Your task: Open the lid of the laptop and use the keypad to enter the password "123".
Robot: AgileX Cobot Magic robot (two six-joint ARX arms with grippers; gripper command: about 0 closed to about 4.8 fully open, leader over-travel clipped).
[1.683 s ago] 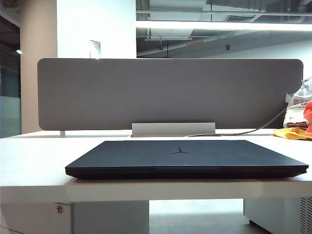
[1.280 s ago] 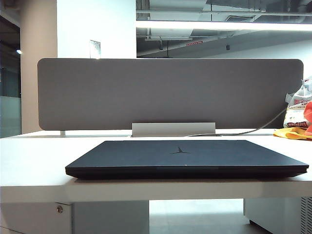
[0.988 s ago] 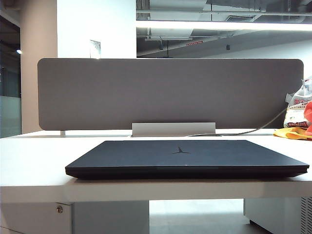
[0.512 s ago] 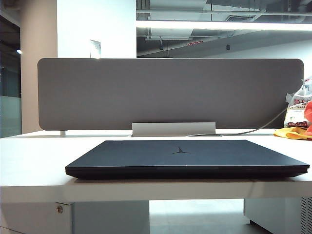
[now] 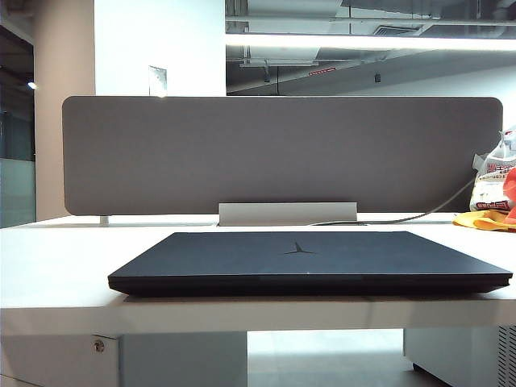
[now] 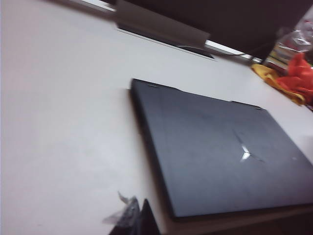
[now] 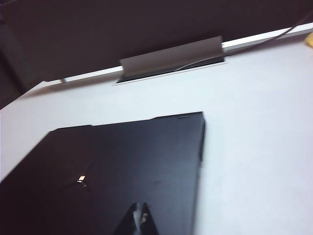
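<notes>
lid (image 5: pixel 306 254): flat down on laptop (image 6: pixel 220 156), not yet opened
left claw (image 6: pixel 139 220): closed, empty, beside laptop
right claw (image 7: pixel 139 220): tips together, empty, over lid
keypad: hidden, "123" unentered

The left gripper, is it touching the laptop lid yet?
Apart. In the left wrist view the left gripper, shut, hangs beside the closed lid, with bare white table between them.

- Exterior view is sharp, lit by a bright ceiling strip light (image 5: pixel 371 42) that blows out to white.
- The bench (image 5: pixel 56 266) glares pale.
- Both wrist views are soft with blur.
- The laptop (image 7: pixel 122 171) reads near-black and underexposed.
</notes>
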